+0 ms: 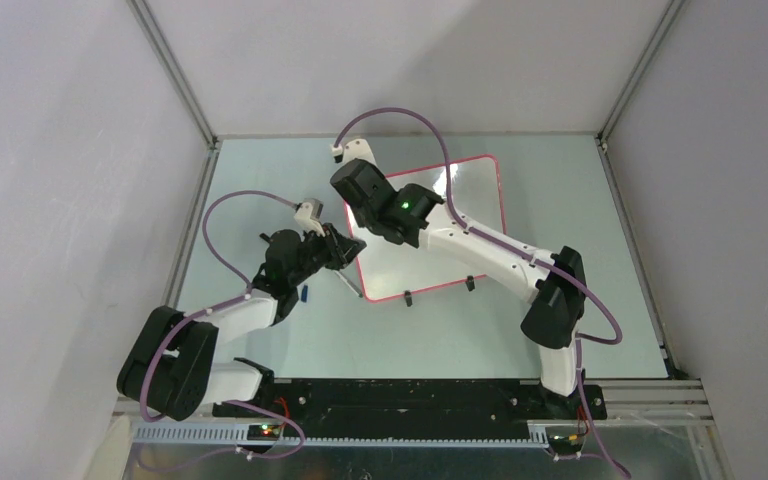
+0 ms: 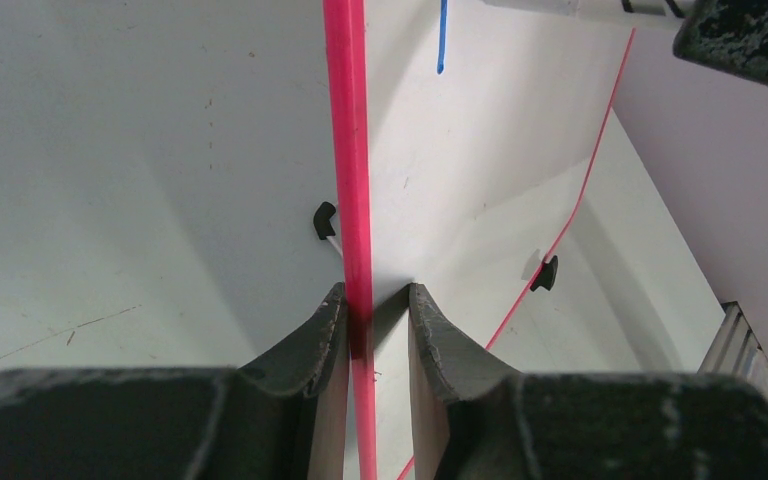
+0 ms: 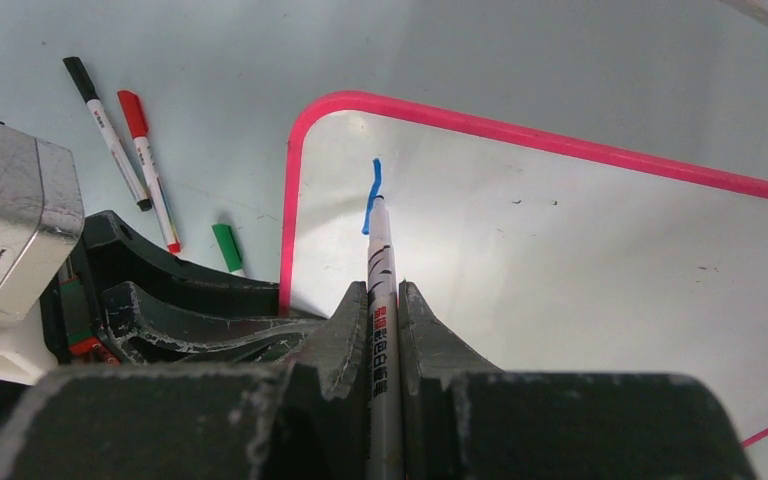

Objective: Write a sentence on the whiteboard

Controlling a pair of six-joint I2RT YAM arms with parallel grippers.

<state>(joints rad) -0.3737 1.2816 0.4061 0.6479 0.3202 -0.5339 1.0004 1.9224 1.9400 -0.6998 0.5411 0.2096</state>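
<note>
The whiteboard (image 1: 475, 190) lies toward the far middle of the bench (image 1: 580, 250). The left claw (image 2: 370, 310), narrowly parted, pinches its red left edge. The right claw (image 3: 383, 295) clamps a marker (image 3: 380, 250), whose tip touches a short blue stroke (image 3: 371, 190) near the board's far-left corner.

Bright light, seemingly from above, puts glare at the far edge of the whiteboard (image 1: 480, 200) and soft shadows across its middle.
</note>
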